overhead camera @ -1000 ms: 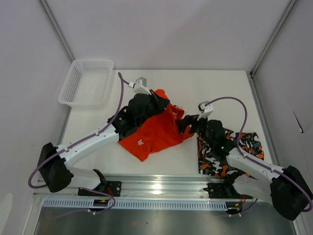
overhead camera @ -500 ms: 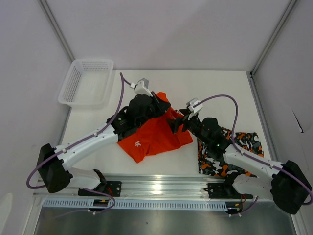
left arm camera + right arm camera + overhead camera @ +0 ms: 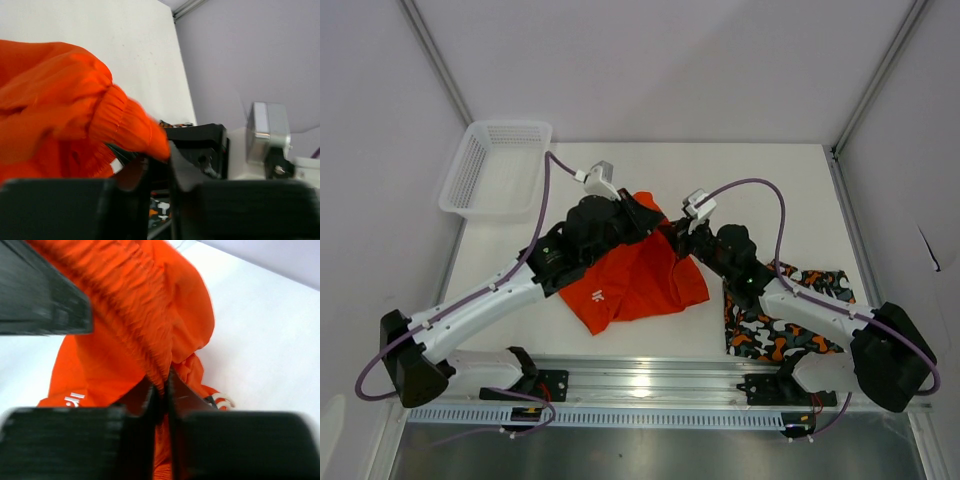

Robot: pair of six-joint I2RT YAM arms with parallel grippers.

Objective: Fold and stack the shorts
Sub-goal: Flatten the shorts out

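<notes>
Now on white table [image 3: 780,190], mid-front, plain orange shorts [image 3: 640,280] with ribbed waistband pinched tight by right gripper, left gripper [image 3: 646,218] slightly open, patterned shorts [image 3: 760,335] flat at right under right arm, small white logo [image 3: 597,296] too blurred to read.

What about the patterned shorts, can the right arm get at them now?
Probably not yet. The right gripper is shut on the orange shorts, and the patterned shorts lie partly under that arm's forearm, near its base; it would have to let go and fold back.
</notes>
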